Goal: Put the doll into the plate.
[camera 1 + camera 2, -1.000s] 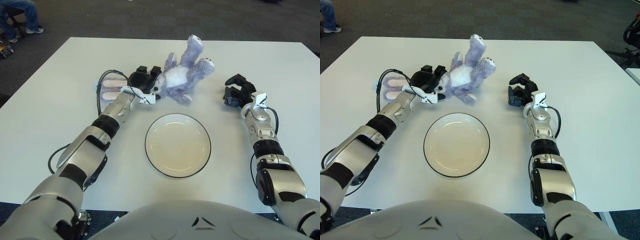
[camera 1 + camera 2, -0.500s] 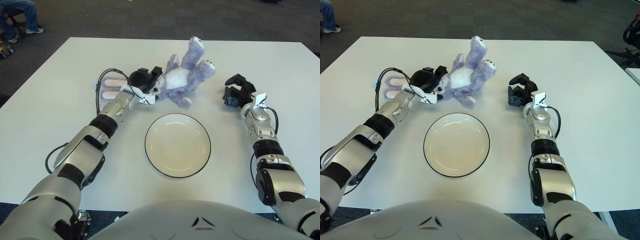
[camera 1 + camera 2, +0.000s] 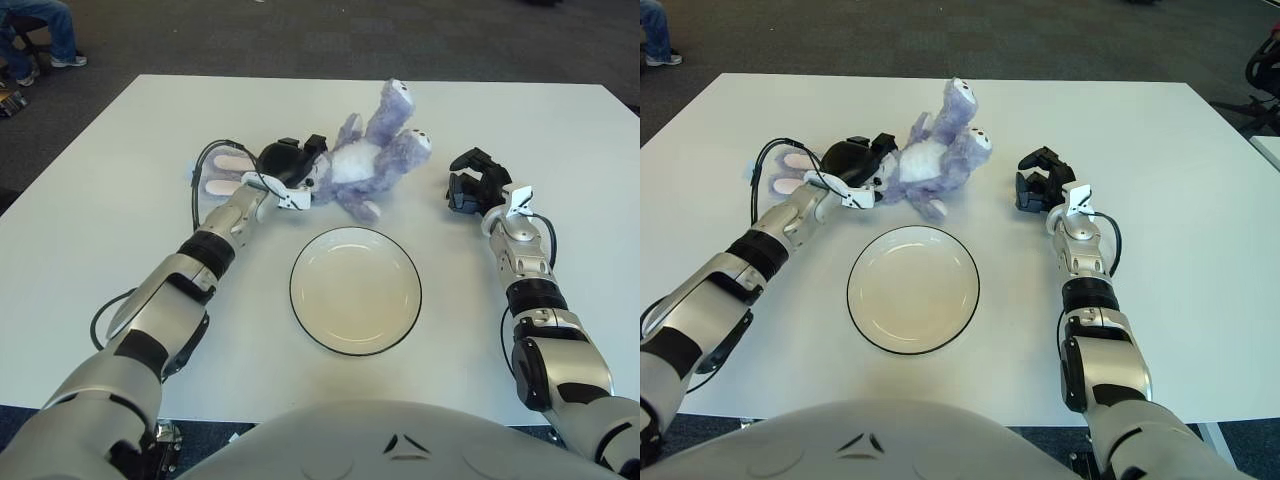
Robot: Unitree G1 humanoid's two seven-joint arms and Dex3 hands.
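Doll [image 3: 368, 162], a lilac plush rabbit with a white belly, lies on its back on the white table [image 3: 90, 190], beyond the plate [image 3: 356, 290] and apart from it, with its legs sticking up and away toward the far edge and its pink-lined ears [image 3: 222, 172] stretched flat to the robot's left. The left hand [image 3: 287, 163] is at the doll's head end, its dark fingers [image 3: 313, 148] closed around the head and neck region (the exact contact under the plush is hidden). The left arm reaches forward across the table from the near left, with a black cable looping beside the wrist next to the ears. The plate is white with a thin dark rim and sits on the table between the two arms, nearer the robot than the doll, with nothing in it. The right hand [image 3: 475, 181] rests on the table to the right of the doll and well apart from it, its fingers curled inward and holding nothing. A person's legs in jeans [image 3: 40, 28] show on the dark floor past the table's far left corner.
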